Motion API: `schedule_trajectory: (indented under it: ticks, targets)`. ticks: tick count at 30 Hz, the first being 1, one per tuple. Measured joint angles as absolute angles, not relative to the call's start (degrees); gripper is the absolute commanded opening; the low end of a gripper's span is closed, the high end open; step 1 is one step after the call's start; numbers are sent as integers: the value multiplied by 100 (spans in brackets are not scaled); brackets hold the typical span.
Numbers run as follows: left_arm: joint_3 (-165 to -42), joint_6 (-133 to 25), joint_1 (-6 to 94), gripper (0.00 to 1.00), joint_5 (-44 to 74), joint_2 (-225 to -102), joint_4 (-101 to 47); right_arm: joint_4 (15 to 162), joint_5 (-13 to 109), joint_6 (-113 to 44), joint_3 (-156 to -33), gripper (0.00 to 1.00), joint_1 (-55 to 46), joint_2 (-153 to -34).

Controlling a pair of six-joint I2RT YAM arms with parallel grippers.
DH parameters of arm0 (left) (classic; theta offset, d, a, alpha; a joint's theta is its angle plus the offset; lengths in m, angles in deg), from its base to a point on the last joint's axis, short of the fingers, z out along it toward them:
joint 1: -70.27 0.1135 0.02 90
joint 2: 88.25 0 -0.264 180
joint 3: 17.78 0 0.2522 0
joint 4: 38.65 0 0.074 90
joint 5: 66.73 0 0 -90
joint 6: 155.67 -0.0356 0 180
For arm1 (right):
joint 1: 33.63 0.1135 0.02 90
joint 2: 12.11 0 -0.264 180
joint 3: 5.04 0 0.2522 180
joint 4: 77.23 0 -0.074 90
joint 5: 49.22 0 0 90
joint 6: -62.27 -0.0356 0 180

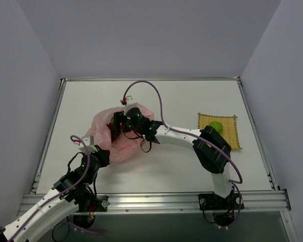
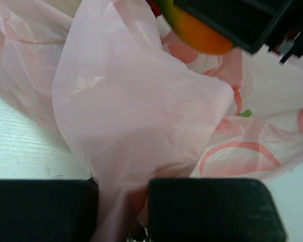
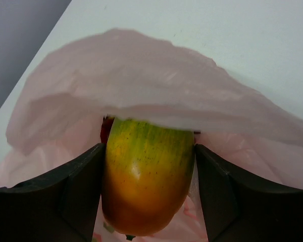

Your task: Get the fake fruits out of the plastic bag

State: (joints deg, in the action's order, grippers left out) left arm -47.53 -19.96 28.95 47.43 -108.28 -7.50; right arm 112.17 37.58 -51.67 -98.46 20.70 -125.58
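White surface (image 1: 156, 171) — your right fingers (image 3: 73, 201) grip the mango (image 3: 146, 186), left fingers (image 2: 40, 212) pinch the bag (image 2: 131, 101) draped over it; could snag.

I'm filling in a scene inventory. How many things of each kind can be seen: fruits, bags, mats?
Fake fruits: 3, the mango, the lime-green ball and the dark red fruit partly hidden behind the mango.
Plastic bag: 1
Yellow mat: 1
Total: 5
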Motion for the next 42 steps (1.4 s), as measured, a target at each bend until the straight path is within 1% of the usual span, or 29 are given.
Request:
schedule_trajectory:
  ticks: [4, 6, 7, 8, 9, 11, 17, 20, 22, 23, 25, 26, 27, 31, 34, 35, 38, 42]
  targets:
    - [-4792, -2022, 2891, 2, 4824, -10946, -929, 11232, 4356, -5246, -9441, 35, 2063, -12486]
    - [-4821, -2029, 2891, 2, 4865, -11003, -995, 11189, 4516, -5287, -9330, 46, 2024, -12486]
    - [-4825, -2029, 2891, 2, 4876, -11014, -1021, 11158, 4566, -5309, -9317, 55, 2002, -12486]
    - [-4827, -2029, 2891, 2, 4885, -11012, -1025, 11125, 4599, -5329, -9317, 72, 1967, -12486]
    - [-4827, -2029, 2891, 2, 4885, -10995, -1019, 11106, 4599, -5338, -9317, 78, 1928, -12486]
    - [-4827, -2026, 2891, 2, 4887, -10892, -1012, 11016, 4547, -5329, -9312, 84, 1851, -12486]
    - [-4825, -2020, 2875, 2, 4907, -10555, -868, 10489, 4136, -5038, -9212, 85, 1764, -12362]
    - [-4823, -2020, 2875, 2, 4903, -10546, -770, 10046, 4035, -4734, -9218, 87, 1797, -12012]
    - [-4810, -2020, 2875, 2, 4898, -10549, -761, 9764, 4072, -4555, -9264, 85, 1823, -11730]
    - [-4790, -2020, 2875, 2, 4879, -10551, -770, 9678, 4129, -4511, -9302, 82, 1838, -11601]
    - [-4716, -2007, 2875, 2, 4837, -10577, -824, 9606, 4230, -4472, -9354, 80, 1878, -11376]
    - [-4644, -1994, 2875, 2, 4798, -10614, -905, 9598, 4230, -4481, -9376, 68, 1913, -11308]
    - [-4565, -1974, 2875, 2, 4750, -10671, -971, 9593, 4221, -4468, -9409, 60, 1963, -11286]
    - [-4255, -1847, 2864, 2, 4577, -11038, -1165, 9589, 3548, -4557, -9511, 52, 2367, -11551]
    - [-4100, -1803, 2821, 2, 4538, -11215, -1310, 9602, 3121, -4581, -9516, 55, 2616, -11938]
    - [-4067, -1795, 2810, 2, 4535, -11226, -1323, 9598, 3032, -4584, -9527, 59, 2651, -12080]
    - [-4038, -1764, 2792, 2, 4533, -11193, -1349, 9569, 2826, -4573, -9621, 65, 2623, -12447]
    - [-4038, -1747, 2790, 2, 4535, -11045, -1388, 9554, 2582, -4570, -9763, 66, 2540, -12718]
